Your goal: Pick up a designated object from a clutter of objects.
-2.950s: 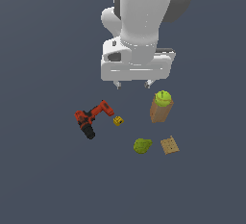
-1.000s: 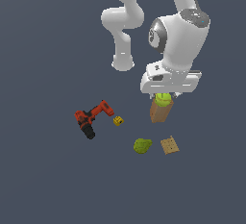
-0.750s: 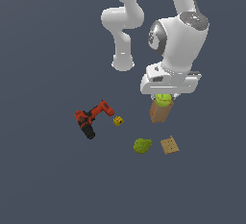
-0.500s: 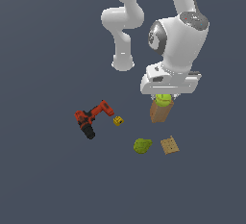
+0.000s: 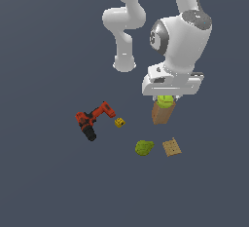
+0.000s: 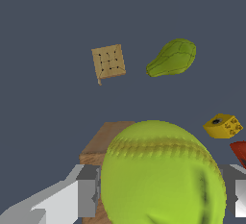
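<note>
The yellow-green ball [image 6: 161, 175] sits on the brown box [image 5: 161, 113], with the claw [image 5: 166, 98] clamped on it, a finger [image 6: 86, 189] at each side. Nearby lie a pear [image 5: 144, 147], cracker tile [image 5: 171, 147], yellow cube [image 5: 119, 122] and red-and-black drill [image 5: 92, 120]. No writing is legible.

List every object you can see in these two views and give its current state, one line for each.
gripper: lowered around the ball, fingers on either side of it.
yellow-green ball: resting on the brown box, between the fingers.
brown box: under the ball.
pear-shaped fruit: lying free.
cracker tile: lying flat.
yellow cube: lying free.
power drill: lying on its side.
</note>
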{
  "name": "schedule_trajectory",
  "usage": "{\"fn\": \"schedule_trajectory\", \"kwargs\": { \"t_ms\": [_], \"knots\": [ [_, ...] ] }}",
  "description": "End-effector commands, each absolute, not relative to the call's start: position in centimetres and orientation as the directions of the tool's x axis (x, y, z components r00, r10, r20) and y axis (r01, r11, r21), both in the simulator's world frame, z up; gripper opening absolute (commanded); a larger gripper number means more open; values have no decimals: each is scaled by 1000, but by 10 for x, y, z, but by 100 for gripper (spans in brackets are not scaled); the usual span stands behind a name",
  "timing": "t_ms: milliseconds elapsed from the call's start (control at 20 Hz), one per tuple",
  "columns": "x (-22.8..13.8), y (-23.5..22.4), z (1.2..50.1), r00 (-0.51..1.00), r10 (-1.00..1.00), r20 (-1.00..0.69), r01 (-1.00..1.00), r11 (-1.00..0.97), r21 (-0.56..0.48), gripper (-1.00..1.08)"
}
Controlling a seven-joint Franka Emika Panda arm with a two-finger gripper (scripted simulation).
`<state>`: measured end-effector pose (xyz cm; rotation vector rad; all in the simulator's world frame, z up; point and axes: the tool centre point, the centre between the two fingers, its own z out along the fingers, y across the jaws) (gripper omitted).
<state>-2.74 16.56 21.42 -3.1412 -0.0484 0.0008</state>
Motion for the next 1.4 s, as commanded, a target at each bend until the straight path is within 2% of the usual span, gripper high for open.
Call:
{"fn": "schedule_trajectory", "kwargs": {
  "t_ms": [0, 1350],
  "knots": [
    [-22, 163, 221, 1000, 30, 2, 30, -1000, 0, -100],
    [96, 102, 351, 1000, 30, 1, 30, -1000, 0, -100]
  ]
}}
